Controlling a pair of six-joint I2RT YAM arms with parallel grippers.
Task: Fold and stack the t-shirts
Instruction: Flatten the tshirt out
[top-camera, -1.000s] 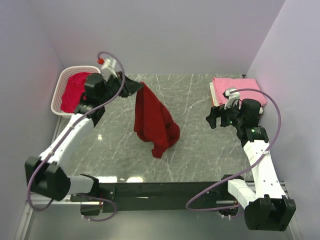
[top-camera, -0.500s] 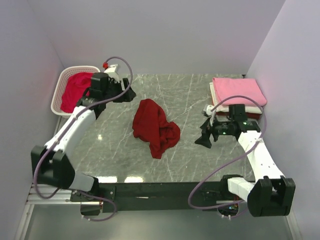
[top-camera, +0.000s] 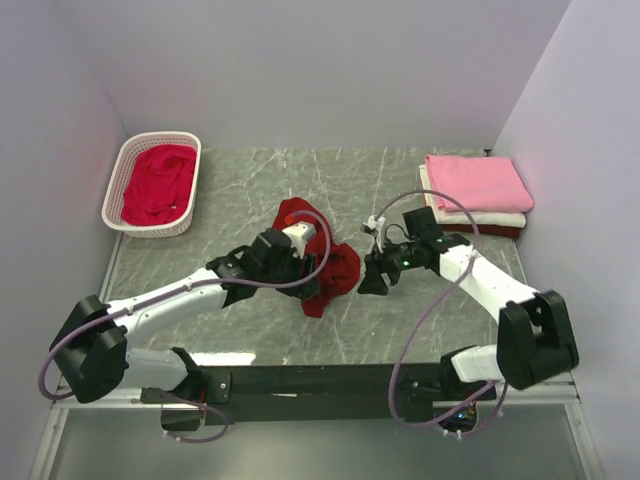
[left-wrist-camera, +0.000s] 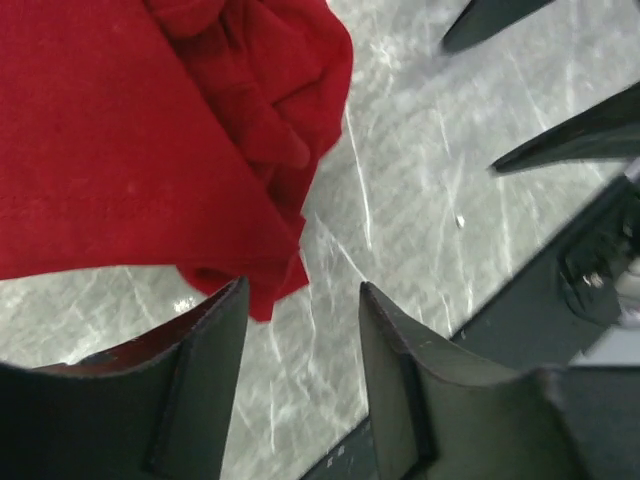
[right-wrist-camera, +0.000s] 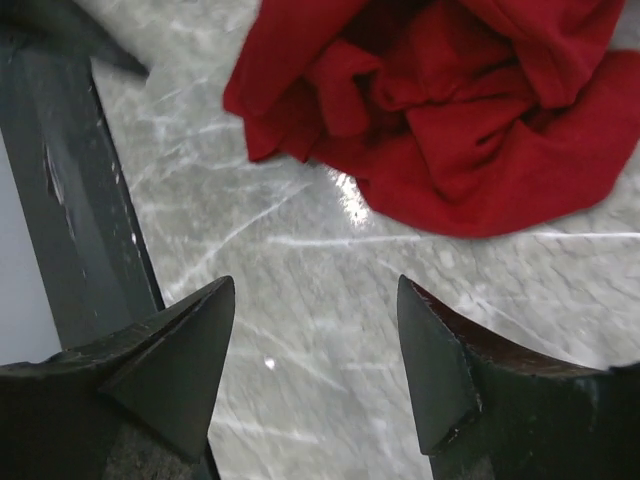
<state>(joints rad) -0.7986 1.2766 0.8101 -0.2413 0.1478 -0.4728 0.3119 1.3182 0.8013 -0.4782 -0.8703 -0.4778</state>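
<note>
Overhead view, near to far. Both arms now reach low toward the table (top-camera: 250, 190) centre. A second ago the left gripper (top-camera: 297, 262) was raised beside the basket with the dark red t-shirt (top-camera: 343, 268) hanging from it, and the right gripper (top-camera: 371, 279) hovered by the folded stack. Since then the shirt has dropped into a crumpled heap at mid-table, and both arms have swung in on it.

The left gripper sits at the heap's 8 o'clock edge. In the left wrist view its fingers (left-wrist-camera: 215, 345) stand apart with nothing between them, and the dark red t-shirt (left-wrist-camera: 120, 130) has a corner just beyond the left fingertip. The right gripper lies at the heap's 3 o'clock edge. In the right wrist view the right gripper (right-wrist-camera: 315, 285) is likewise spread and empty over bare marble, with the dark red t-shirt (right-wrist-camera: 460, 120) a little ahead of it.

Open marble surrounds the heap at 6 and 12 o'clock. The two grippers face each other across the heap's near corner.

Farther back, the white lattice basket (top-camera: 120, 180) at 10 o'clock holds the crimson t-shirt (top-camera: 160, 185). At 2 o'clock, against the right wall, the pink t-shirt (top-camera: 475, 180) lies folded on the white t-shirt (top-camera: 480, 217).

The left arm covers much of the heap's left side overhead, so whether the fingertips touch the cloth cannot be told.
</note>
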